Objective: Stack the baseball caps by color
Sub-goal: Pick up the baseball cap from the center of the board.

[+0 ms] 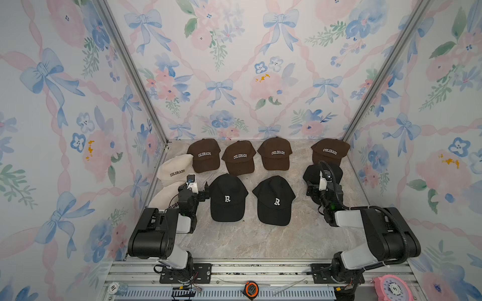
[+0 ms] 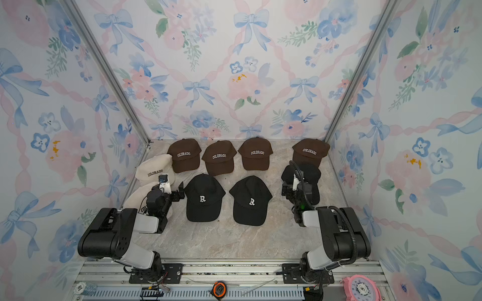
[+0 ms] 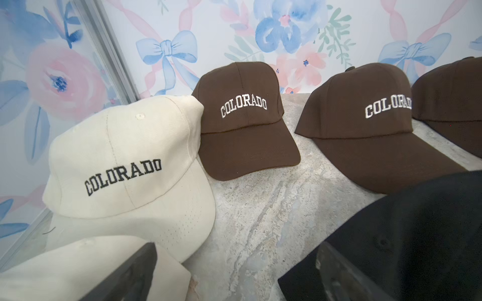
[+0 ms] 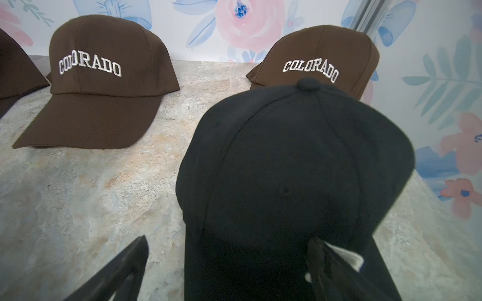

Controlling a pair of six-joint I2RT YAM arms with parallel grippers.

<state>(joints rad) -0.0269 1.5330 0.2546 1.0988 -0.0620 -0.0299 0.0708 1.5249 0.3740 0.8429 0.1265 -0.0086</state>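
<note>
Stone-look table holds nine caps, none stacked yet; four brown caps in back row; three black caps nearer, one under right gripper; two cream caps by left gripper; both grippers wide open, holding nothing; probably light, soft, floppy; best pinched at stiffer brim.

A robot test booth, not a home: floral wallpaper panels framed by aluminium rails, two arms bolted at the front edge of a marble-look desk.
</note>
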